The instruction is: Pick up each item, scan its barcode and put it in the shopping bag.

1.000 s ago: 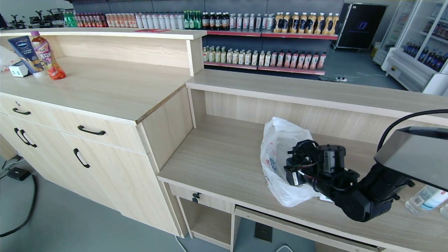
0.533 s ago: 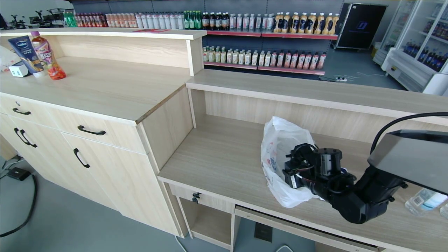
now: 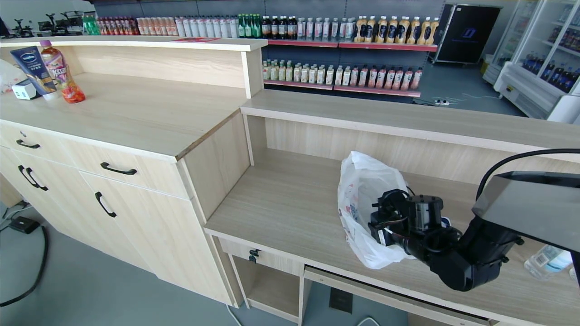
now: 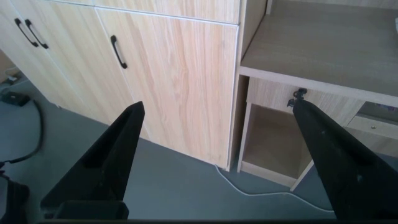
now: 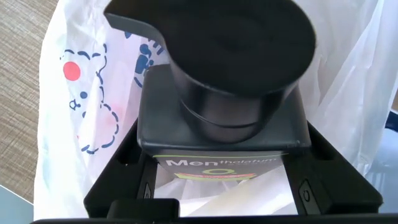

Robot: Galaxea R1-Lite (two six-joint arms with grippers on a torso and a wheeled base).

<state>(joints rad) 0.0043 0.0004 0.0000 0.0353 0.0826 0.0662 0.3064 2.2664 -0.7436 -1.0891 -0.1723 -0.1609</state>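
Dark grey with a broad black cap, a pump bottle sits gripped in the right end effector [image 3: 383,215], which is closed on its body with a finger at each side. The bottle is inside the mouth of the white plastic shopping bag [image 3: 362,181], whose printed wall rises around it in the right wrist view. The bag stands on the lower counter [image 3: 290,203], near its front edge. A clear water bottle [image 3: 546,261] lies on the same counter, well apart from the bag on the robot's right.

Off to the robot's left, the left end effector [image 4: 217,106] hangs with its two black fingers spread wide and holding nothing, above the grey floor in front of the cabinet doors.

On the far left of the higher counter [image 3: 136,108], a blue tube [image 3: 31,68], a tilted drink bottle [image 3: 56,68] and a small white box [image 3: 25,90] stand close together. Shelves of bottles [image 3: 340,27] line the wall behind.
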